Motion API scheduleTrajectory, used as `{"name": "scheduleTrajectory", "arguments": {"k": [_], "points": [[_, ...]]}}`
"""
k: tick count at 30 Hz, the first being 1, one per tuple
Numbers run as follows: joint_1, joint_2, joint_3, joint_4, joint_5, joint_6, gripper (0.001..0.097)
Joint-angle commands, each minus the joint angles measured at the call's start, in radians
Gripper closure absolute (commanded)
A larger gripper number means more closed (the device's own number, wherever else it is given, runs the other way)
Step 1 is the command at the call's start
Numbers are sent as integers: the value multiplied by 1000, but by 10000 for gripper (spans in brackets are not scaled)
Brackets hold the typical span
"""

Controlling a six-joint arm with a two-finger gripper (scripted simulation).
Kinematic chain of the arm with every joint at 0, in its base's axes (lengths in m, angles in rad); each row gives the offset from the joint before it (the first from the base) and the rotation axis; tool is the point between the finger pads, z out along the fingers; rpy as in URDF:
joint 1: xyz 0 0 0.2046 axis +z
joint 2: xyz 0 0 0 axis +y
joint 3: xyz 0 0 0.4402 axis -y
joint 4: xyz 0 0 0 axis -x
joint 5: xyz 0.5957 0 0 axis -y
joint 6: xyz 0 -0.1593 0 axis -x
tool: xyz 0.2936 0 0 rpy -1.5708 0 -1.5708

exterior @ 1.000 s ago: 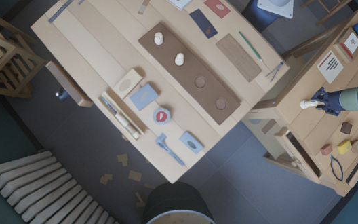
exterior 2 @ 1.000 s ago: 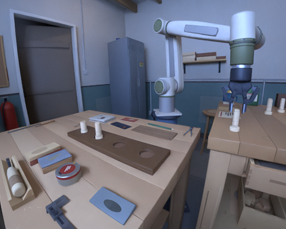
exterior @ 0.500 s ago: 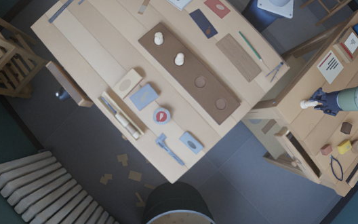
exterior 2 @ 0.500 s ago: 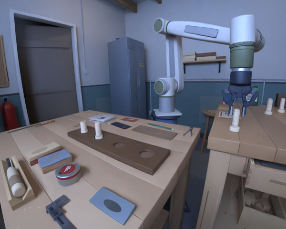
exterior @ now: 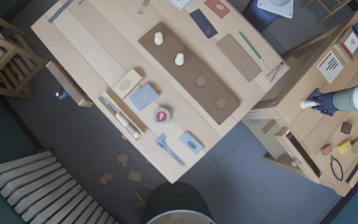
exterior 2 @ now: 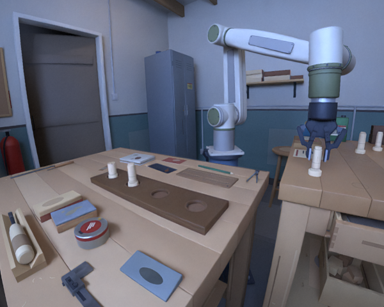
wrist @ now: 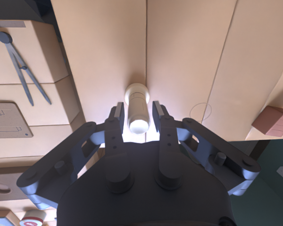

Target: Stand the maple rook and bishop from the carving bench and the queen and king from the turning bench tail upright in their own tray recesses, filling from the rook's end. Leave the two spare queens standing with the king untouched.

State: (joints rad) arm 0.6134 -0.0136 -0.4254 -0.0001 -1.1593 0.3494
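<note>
My gripper (exterior 2: 317, 158) (wrist: 136, 110) is open and sits down around the top of a pale maple piece (exterior 2: 316, 162) (wrist: 137, 108) (exterior: 305, 104), which stands upright near the left end of the turning bench. Two more pale pieces (exterior 2: 361, 143) (exterior 2: 378, 141) stand further back on that bench. On the carving bench the dark brown tray (exterior: 188, 72) (exterior 2: 161, 197) holds the rook (exterior: 158, 38) (exterior 2: 112, 170) and the bishop (exterior: 179, 59) (exterior 2: 132, 175) upright in its two far recesses. The other two recesses (exterior 2: 160, 193) (exterior 2: 196, 206) are empty.
A wooden cradle with a wooden-handled tool lies at the carving bench's near corner, beside blocks (exterior 2: 72, 214) and a round tin (exterior 2: 91, 232). Dividers (wrist: 21, 68) lie at that bench's edge near me. Small coloured blocks (exterior: 344, 146) (wrist: 273, 121) sit on the turning bench, whose drawer (exterior 2: 362, 238) hangs open.
</note>
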Motion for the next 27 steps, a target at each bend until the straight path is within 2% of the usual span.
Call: {"name": "scheduleTrajectory", "arguments": {"k": [1, 13, 27], "points": [[0, -1, 2, 1, 0, 0, 541], [0, -1, 1, 1, 1, 0, 546], [0, 0, 1, 1, 1, 0, 826]]}}
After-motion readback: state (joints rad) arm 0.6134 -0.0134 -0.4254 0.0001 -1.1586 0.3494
